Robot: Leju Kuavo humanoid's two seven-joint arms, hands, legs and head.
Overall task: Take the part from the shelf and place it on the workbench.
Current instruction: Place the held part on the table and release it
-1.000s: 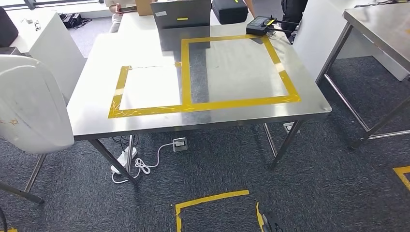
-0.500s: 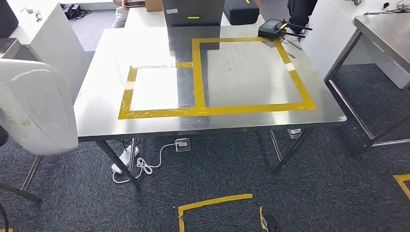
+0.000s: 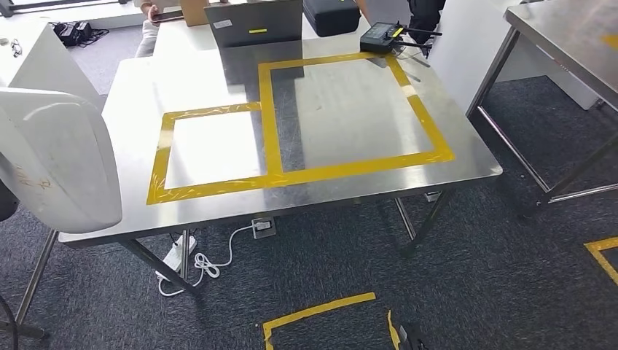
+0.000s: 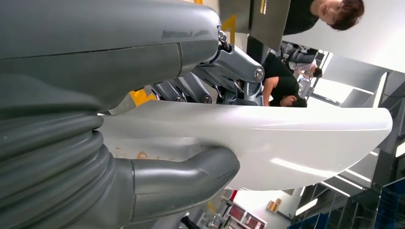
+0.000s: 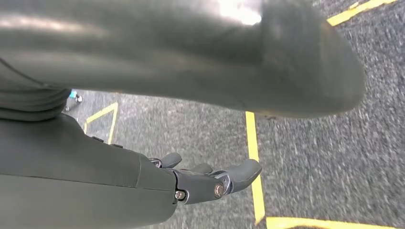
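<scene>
White part (image 3: 55, 157), long axis upright beside the workbench (image 3: 466, 157), is clamped in the left hand (image 4: 157, 143); right hand (image 5: 191, 181) holds nothing.

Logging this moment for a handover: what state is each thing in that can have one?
Part: held by the left hand, off the workbench.
Left hand: grips the part, thumb on one face, fingers on the other.
Right hand: holds nothing, fingers apart, over the carpet.
Workbench: taped squares bare.
Laptop: lid up.
</scene>
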